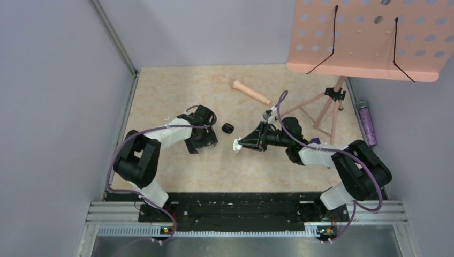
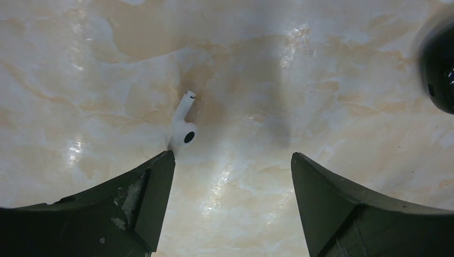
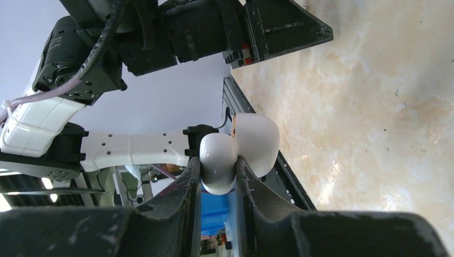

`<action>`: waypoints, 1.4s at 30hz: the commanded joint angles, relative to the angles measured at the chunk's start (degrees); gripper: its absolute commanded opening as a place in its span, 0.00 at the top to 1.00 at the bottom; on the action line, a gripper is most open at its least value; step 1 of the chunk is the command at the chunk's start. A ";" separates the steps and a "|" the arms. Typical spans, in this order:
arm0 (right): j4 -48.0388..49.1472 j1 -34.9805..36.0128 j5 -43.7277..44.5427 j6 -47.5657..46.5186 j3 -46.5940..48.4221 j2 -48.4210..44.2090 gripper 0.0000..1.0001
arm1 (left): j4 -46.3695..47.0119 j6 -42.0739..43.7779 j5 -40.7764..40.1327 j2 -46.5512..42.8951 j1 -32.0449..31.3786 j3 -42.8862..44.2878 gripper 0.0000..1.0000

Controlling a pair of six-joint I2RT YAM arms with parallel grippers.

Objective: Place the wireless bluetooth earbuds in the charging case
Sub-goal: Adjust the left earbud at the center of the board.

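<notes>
One white earbud [image 2: 183, 126] lies on the marbled table, its stem pointing away and its head touching the tip of the left finger [image 2: 155, 182]. My left gripper [image 2: 233, 157] is open and empty, low over the table [image 1: 202, 140]. My right gripper [image 3: 218, 163] is shut on the white charging case [image 3: 219, 160], held sideways above the table with its lid [image 3: 259, 142] hinged open. The case also shows in the top view [image 1: 237, 145], facing the left arm. A second earbud lies further back on the table, to the left.
A small black oval object [image 1: 227, 128] lies between the grippers and shows at the edge of the left wrist view [image 2: 439, 69]. A beige rod [image 1: 251, 92] lies further back. A pink music stand [image 1: 369, 40] with tripod [image 1: 326, 110] and a purple bottle [image 1: 367, 122] stand on the right.
</notes>
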 commanded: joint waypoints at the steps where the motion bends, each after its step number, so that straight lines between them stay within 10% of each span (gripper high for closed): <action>1: 2.96 0.66 -0.63 -0.03 -0.32 -1.76 1.00 | 5.31 0.10 4.93 1.19 0.24 2.82 0.16; 7: 2.83 0.64 -0.72 0.16 -0.30 -2.07 1.00 | 15.68 1.93 3.70 -5.76 0.24 -2.04 0.15; 20: 4.15 0.64 -1.21 0.67 -0.57 -1.45 1.00 | 7.45 0.50 -3.28 -9.40 1.86 -6.17 0.11; 31: 2.31 0.67 -0.67 0.06 -1.32 -3.37 1.00 | 11.24 2.94 5.26 -1.14 1.99 -1.03 0.14; 42: 2.66 0.72 -0.41 0.35 -1.27 -3.27 1.00 | 20.86 7.92 5.36 -13.59 2.28 -6.47 0.15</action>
